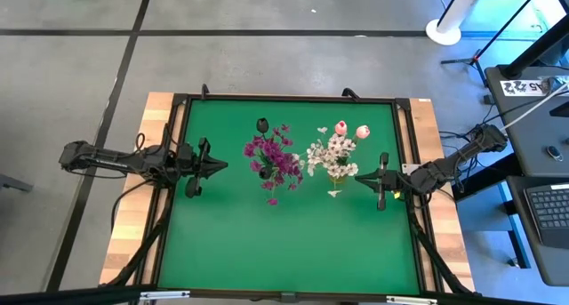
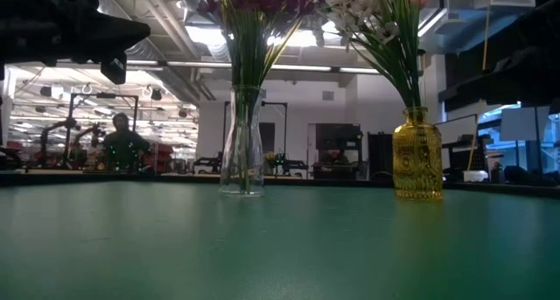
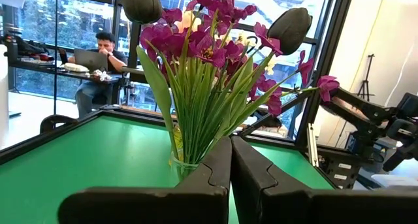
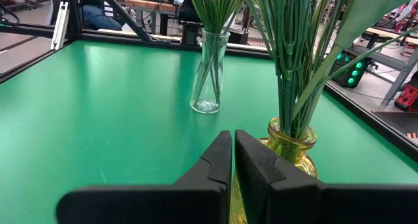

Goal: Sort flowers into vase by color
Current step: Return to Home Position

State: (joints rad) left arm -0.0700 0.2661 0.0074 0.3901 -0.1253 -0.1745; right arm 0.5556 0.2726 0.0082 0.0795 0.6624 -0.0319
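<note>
Green table [image 1: 267, 252] before you: purple flowers [image 1: 277, 158] and dark buds [image 1: 262, 124] stand in the clear vase [image 2: 241, 147], white flowers [image 1: 331, 152] and pink tulips [image 1: 351, 129] in the yellow vase [image 2: 417, 160]. Your left gripper [image 1: 222, 165] and right gripper [image 1: 358, 175] flank them, apart from both vases, fingers clenched together.

Looks straight down on a green table [image 1: 284, 243] framed in black, with wood strips along both sides. Finds purple flowers [image 1: 276, 158] bunched left of centre, a dark bud [image 1: 262, 124] at their upper edge. Finds white flowers [image 1: 331, 152] just beside them on the right, two pink buds [image 1: 340, 127] above. Places the left gripper [image 1: 220, 165] near the purple bunch and the right gripper [image 1: 359, 175] close by the white bunch, each drawn to a point. Catches a laptop [image 1: 549, 207] off to the right.
</note>
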